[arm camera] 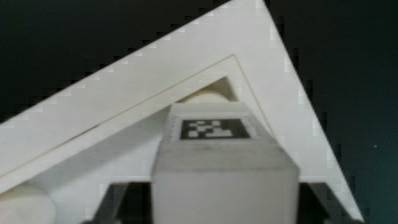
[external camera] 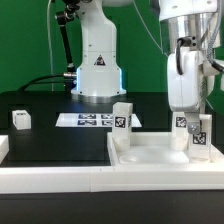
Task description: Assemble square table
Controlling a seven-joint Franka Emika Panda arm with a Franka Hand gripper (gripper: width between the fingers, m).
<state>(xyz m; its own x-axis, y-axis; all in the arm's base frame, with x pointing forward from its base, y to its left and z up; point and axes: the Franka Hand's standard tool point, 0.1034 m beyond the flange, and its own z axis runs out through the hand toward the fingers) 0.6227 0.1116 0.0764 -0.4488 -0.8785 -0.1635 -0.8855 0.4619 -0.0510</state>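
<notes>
Nearest the camera, the white rail runs along 6 o'clock of the exterior view (rig border, not part of the build). Just behind it the tabletop lies flat on the black table, spanning roughly 5 to 4 o'clock. One standing leg sits upright at the tabletop corner nearest the dial's middle.

At 3 o'clock the gripper comes straight down, clenched on the held leg. The wrist view backs this: the block fills the gap between the dark fingers, its tag faces the camera, and a tabletop corner lies beneath. I can't tell whether it's seated or hovering. Another leg stands just beside it toward the exterior view's left (I can't tell if they touch).

Further back, the marker board lies near centre, a loose leg sits at 9 o'clock, well apart, and the robot base is at 12.

Handling, my read:
- **Legs:** light, rigid, smooth plastic that could twist in the jaws. Pinch two flat opposite sides and keep them upright.
- **Slab:** stiff and light, so it may slide if pushed. The rim is the only place to take hold of it.
</notes>
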